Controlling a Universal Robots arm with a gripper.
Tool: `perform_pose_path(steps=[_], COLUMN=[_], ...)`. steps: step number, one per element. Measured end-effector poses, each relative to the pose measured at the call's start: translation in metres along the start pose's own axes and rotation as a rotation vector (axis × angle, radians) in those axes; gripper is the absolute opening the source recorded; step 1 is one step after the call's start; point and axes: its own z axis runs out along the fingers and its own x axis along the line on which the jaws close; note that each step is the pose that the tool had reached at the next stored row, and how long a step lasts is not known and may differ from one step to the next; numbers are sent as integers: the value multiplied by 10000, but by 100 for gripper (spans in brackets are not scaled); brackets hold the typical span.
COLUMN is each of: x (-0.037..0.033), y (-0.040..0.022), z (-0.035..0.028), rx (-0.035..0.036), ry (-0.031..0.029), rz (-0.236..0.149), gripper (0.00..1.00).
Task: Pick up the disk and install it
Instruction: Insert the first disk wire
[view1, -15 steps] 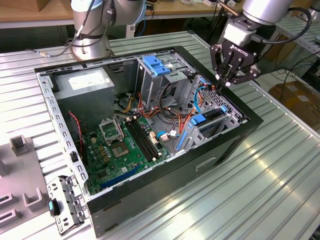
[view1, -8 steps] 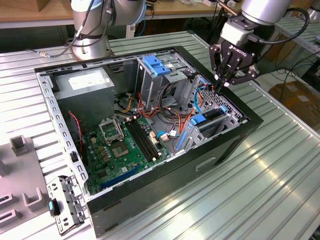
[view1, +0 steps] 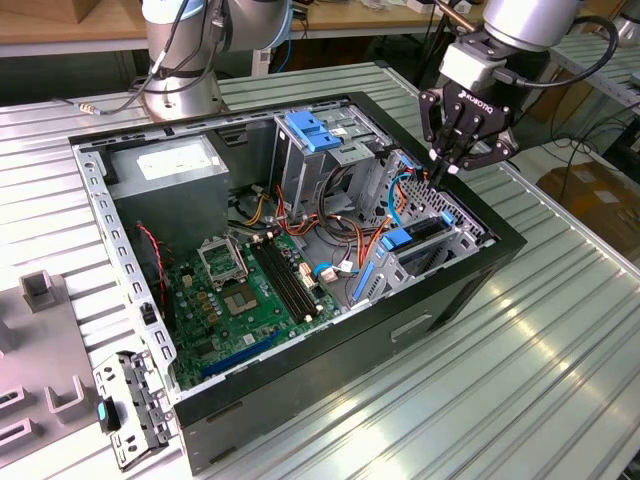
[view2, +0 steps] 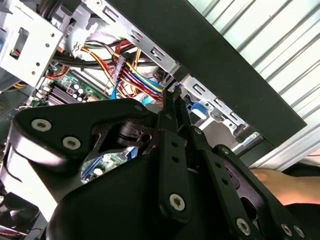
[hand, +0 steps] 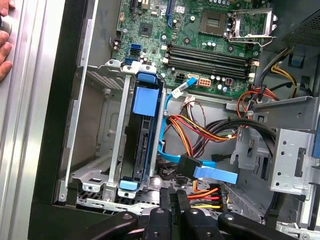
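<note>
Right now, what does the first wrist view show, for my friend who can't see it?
The robot's black claw, fingers pressed together, hangs over an open computer case. Just past it, the disk with blue rails sits in a metal drive cage, beside colorful wires and a green motherboard.

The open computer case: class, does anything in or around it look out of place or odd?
Yes. A person's hand rests on the table right beside the computer case while the gripper, fingers closed, sits at the drive cage where the disk stands slotted. A loose blue data cable lies unplugged beside it.
</note>
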Motion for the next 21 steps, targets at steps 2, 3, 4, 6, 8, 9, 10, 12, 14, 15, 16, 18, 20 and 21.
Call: perform_pose_path(steps=[2,3,4,6,8,9,10,12,14,15,16,18,20,21], x=[41,51,53,53,46,44,43,42,42,42,42,42,42,42], y=[7,9,10,14,58,75,85,85,85,85,85,85,85,85], z=[2,2,4,7,9,10,12,15,22,23,25,26,26,26], rx=[0,0,-1,-4,-5,-5,-5,-10,-21,-26,-29,-30,-30,-30], ry=[-2,-1,-4,-4,-6,-6,-7,-7,-14,-15,-18,-18,-18,-18], rz=[4,19,70,223,239,239,251,468,857,986,1114,1120,1121,1121], gripper=[16,16,16,16,16,16,16,16,16,16,16,16,16,16])
